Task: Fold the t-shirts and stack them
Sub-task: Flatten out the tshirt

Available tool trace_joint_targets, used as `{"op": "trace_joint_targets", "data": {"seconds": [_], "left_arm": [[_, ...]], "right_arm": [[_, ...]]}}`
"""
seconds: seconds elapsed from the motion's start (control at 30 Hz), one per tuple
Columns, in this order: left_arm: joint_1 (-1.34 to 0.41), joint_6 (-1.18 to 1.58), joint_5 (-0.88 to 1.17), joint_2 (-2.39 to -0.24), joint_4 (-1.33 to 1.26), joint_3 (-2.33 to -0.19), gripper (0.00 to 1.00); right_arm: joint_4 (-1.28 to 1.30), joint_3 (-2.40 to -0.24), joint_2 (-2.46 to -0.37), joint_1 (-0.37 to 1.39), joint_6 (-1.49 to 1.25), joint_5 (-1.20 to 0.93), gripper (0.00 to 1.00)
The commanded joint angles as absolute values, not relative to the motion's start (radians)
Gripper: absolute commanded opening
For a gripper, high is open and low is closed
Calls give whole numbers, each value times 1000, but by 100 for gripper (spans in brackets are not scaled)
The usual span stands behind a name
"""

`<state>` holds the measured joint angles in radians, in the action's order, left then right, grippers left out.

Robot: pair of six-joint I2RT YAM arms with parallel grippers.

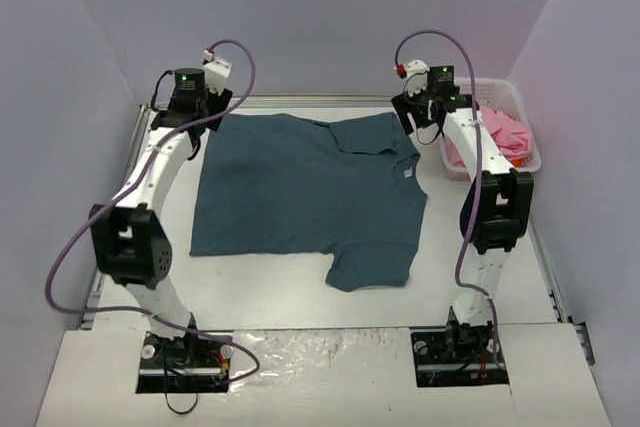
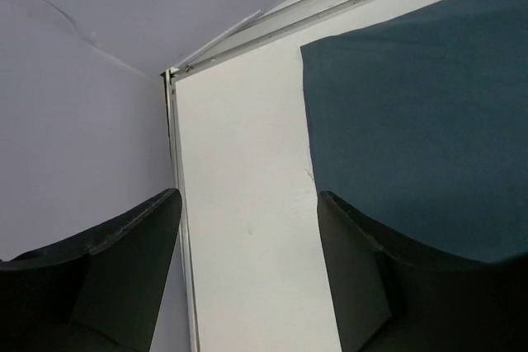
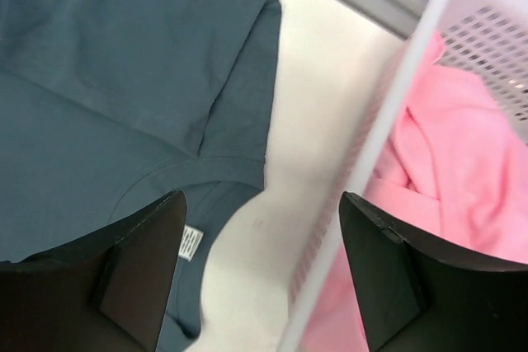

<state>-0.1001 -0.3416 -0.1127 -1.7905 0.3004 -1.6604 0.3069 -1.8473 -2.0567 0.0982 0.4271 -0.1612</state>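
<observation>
Teal-blue shirt (image 1: 300,187) lies spread flat on the white table (image 1: 260,292), its collar on the right-arm side. Pink shirt (image 1: 497,135) sits crumpled in the white basket (image 1: 531,150) at the far right corner. Left gripper (image 2: 247,204) hangs over the teal-blue shirt's far left edge, fingers apart, holding nothing. Right gripper (image 3: 262,204) hangs between collar and basket rim, fingers apart, holding nothing.
</observation>
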Motion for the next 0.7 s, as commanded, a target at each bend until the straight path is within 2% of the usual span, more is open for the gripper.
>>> {"op": "trace_joint_targets", "data": {"seconds": [0.0, 0.1, 0.2, 0.43, 0.67], "left_arm": [[-86, -362, -137, -1647, 278, -1519, 66], [-86, -389, -81, -1521, 304, -1422, 66], [-86, -455, -6, -1406, 334, -1237, 64], [-86, -629, 136, -1178, 420, -932, 47], [-89, -758, 221, -1071, 549, -787, 46]], "right_arm": [[282, -1760, -1913, 97, 459, -221, 71], [295, -1657, -1797, 97, 460, -280, 70], [327, -1528, -1663, 98, 471, -346, 70], [482, -1258, -1375, 113, 534, -393, 67], [518, -1175, -1249, 121, 531, -344, 67]]}}
